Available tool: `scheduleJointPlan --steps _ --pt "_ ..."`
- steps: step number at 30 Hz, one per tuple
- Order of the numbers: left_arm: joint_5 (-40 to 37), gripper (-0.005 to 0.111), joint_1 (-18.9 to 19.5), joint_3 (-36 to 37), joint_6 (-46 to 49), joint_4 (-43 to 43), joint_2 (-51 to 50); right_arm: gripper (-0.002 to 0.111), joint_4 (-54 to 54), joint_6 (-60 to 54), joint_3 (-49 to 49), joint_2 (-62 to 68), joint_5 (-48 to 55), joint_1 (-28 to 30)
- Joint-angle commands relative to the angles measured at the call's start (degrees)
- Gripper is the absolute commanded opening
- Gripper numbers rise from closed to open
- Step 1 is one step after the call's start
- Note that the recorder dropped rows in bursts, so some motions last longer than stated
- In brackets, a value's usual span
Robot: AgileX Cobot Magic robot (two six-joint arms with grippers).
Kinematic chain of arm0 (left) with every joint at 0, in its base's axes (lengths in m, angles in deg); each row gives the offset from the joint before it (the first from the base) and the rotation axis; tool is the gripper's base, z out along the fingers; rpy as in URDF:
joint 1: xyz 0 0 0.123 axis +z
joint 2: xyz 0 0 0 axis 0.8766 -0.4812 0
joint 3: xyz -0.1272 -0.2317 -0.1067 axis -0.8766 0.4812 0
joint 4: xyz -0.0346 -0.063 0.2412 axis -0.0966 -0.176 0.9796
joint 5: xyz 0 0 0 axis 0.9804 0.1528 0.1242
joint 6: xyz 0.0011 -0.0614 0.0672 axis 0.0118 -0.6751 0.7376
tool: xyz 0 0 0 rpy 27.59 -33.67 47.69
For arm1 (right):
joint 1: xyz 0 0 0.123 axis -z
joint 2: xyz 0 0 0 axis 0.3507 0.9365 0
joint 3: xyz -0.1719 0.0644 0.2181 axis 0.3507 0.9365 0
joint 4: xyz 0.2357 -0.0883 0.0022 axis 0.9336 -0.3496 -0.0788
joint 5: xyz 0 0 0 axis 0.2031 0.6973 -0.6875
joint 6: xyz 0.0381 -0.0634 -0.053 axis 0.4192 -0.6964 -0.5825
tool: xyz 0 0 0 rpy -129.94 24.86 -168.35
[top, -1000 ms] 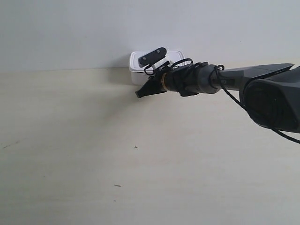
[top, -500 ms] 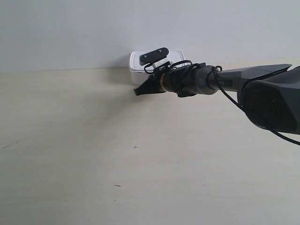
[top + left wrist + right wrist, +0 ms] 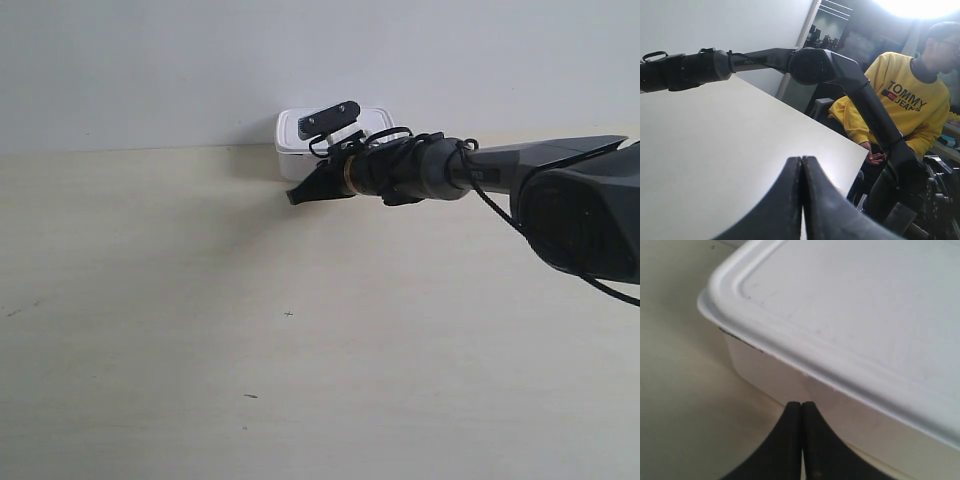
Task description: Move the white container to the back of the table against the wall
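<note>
While the white container (image 3: 289, 133) is sitting at the far edge of the table (image 3: 150, 300), with its back up against the wall (image 3: 150, 70), the right arm (image 3: 420, 170) is reaching across the table toward it from the exterior view's right. The right gripper (image 3: 801, 405) is holding nothing. Its two dark fingers are pressing flat together, and their tips are pointing at the box's near side, just below the rim of the lid (image 3: 865, 305). Whether the tips are actually touching that side cannot be told. The lid is lying flat and closed on the box. The left gripper (image 3: 801, 162) is likewise clenching shut on nothing and hovering over bare tabletop, well away from the box. Beyond the table's edge, a man (image 3: 910, 100) in a yellow sweatshirt is sitting.
</note>
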Motion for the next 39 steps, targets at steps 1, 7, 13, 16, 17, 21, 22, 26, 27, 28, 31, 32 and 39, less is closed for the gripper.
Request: scheduleJointPlan --steps 1,7,13,16,17,21,22,26,27,28,31,32,39 --pt "-0.6 0.0 0.0 0.1 -0.3 0.1 0.3 0.0 0.5 -0.8 0.9 -2.9 6.1 1.8" --pt "-0.6 0.0 0.0 0.1 -0.3 0.1 0.3 0.0 0.3 -0.8 5.4 -5.4 6.0 1.8" --pt "-0.5 0.0 0.0 0.1 -0.3 0.1 0.3 0.0 0.3 -0.8 11.5 -9.6 5.7 1.8" --pt "-0.5 0.0 0.0 0.1 -0.3 0.1 0.3 0.0 0.0 -0.8 15.6 -12.7 4.0 1.8" --pt "-0.5 0.0 0.0 0.1 -0.3 0.1 0.3 0.0 0.0 -0.8 17.0 -14.2 2.8 1.8" --pt "-0.5 0.0 0.0 0.1 -0.3 0.1 0.3 0.0 0.0 -0.8 22.7 -19.3 0.3 1.8" --pt "-0.5 0.0 0.0 0.1 -0.3 0.1 0.3 0.0 0.2 -0.7 24.4 -20.9 0.3 1.8" --pt "-0.5 0.0 0.0 0.1 -0.3 0.1 0.3 0.0 0.7 -0.7 31.1 -28.3 0.3 1.8" --pt "-0.3 0.0 0.0 0.1 -0.3 0.1 0.3 0.0 1.0 -0.7 33.0 -30.7 0.3 1.8" --pt "-0.2 0.0 0.0 0.1 -0.3 0.1 0.3 0.0 1.0 -0.7 34.9 -33.1 0.3 1.8" --pt "0.0 0.0 0.0 0.1 -0.3 -0.5 0.3 0.0 1.6 -0.6 40.2 -40.9 1.0 1.8" --pt "0.0 0.0 0.0 0.1 -0.3 -1.0 0.3 0.0 1.6 -0.3 42.0 -43.7 1.3 1.8" --pt "0.5 0.0 0.0 0.1 -0.3 -9.3 1.3 0.0 1.6 3.3 52.8 -63.7 1.9 1.8"
